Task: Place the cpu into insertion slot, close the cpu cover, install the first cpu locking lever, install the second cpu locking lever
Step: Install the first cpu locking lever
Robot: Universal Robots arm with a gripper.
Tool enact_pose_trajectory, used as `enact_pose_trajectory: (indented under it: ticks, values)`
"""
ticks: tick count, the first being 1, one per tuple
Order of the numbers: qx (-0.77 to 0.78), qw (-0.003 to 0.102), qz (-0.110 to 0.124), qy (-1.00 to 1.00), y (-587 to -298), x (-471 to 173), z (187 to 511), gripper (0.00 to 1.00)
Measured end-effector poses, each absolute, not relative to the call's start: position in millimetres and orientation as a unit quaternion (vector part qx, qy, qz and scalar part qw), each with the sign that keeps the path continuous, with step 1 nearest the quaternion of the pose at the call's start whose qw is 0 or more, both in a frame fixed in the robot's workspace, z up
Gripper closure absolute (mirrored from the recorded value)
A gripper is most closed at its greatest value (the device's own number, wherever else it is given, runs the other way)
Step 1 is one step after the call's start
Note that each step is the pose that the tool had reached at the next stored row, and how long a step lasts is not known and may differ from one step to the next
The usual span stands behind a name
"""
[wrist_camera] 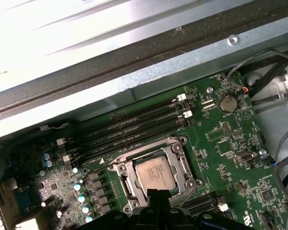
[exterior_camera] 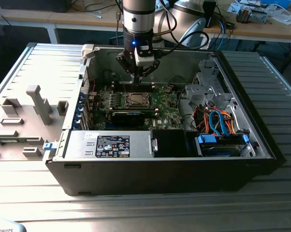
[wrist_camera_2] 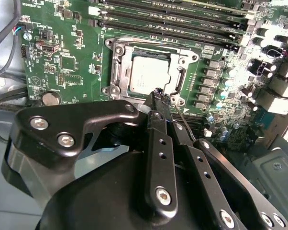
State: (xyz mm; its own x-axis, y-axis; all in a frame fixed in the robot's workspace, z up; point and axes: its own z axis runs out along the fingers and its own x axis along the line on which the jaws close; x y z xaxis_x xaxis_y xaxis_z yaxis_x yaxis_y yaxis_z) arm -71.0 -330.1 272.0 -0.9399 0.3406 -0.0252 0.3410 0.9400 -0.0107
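The cpu point(wrist_camera_2: 151, 74) lies flat in the insertion slot point(exterior_camera: 135, 100) on the green motherboard point(wrist_camera_2: 62, 62), its silver-grey top facing up. The cpu cover point(wrist_camera_2: 119, 61) lies down around it as a silvery frame. In both wrist views my gripper point(wrist_camera_2: 163, 95) hovers at one corner of the socket, its two black fingers point(wrist_camera_2: 156, 143) drawn together at the tips with nothing seen between them. A thin wire locking lever point(wrist_camera_2: 184, 123) slants up beside the fingers. The cpu point(wrist_camera: 156, 173) and cover point(wrist_camera: 180, 158) also show just beyond the fingertips point(wrist_camera: 156, 194). In the exterior view the gripper point(exterior_camera: 138, 76) hangs over the socket.
The board sits inside an open black computer case point(exterior_camera: 160, 179). Parallel memory slots point(wrist_camera_2: 172, 19) run beside the socket. A drive bay with coloured cables point(exterior_camera: 218, 121) fills the exterior view's right. A grey fixture plate with blocks point(exterior_camera: 29, 111) lies at its left.
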Motion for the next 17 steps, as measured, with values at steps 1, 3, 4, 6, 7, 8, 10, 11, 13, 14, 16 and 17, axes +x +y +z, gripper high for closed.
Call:
enact_pose_trajectory:
  ticks: [1, 3, 4, 6, 7, 8, 10, 11, 13, 14, 16, 17]
  values:
    - [0.17, 0.012, -0.007, 0.985, -330.1, -71.0, 272.0, 0.89]
    - [0.163, 0.012, -0.007, 0.986, -330.1, -71.0, 272.0, 0.89]
    - [0.161, 0.012, -0.007, 0.987, -330.1, -71.0, 272.0, 0.89]
    - [0.155, 0.012, -0.007, 0.988, -330.1, -71.0, 271.9, 0.89]
    - [0.153, 0.012, -0.007, 0.988, -330.1, -71.0, 271.9, 0.89]
    - [0.152, 0.012, -0.007, 0.988, -330.1, -71.0, 272.0, 0.89]
    - [0.148, 0.012, -0.007, 0.989, -330.1, -71.0, 272.0, 0.89]
    - [0.146, 0.012, -0.007, 0.989, -330.1, -71.0, 271.9, 0.89]
    - [0.142, 0.012, -0.007, 0.99, -330.1, -71.0, 272.0, 0.89]
    - [0.14, 0.012, -0.007, 0.99, -330.1, -71.0, 271.9, 0.89]
    - [0.135, 0.012, -0.007, 0.991, -330.1, -71.0, 271.9, 0.89]
    - [0.134, 0.012, -0.007, 0.991, -330.1, -71.0, 272.0, 0.89]
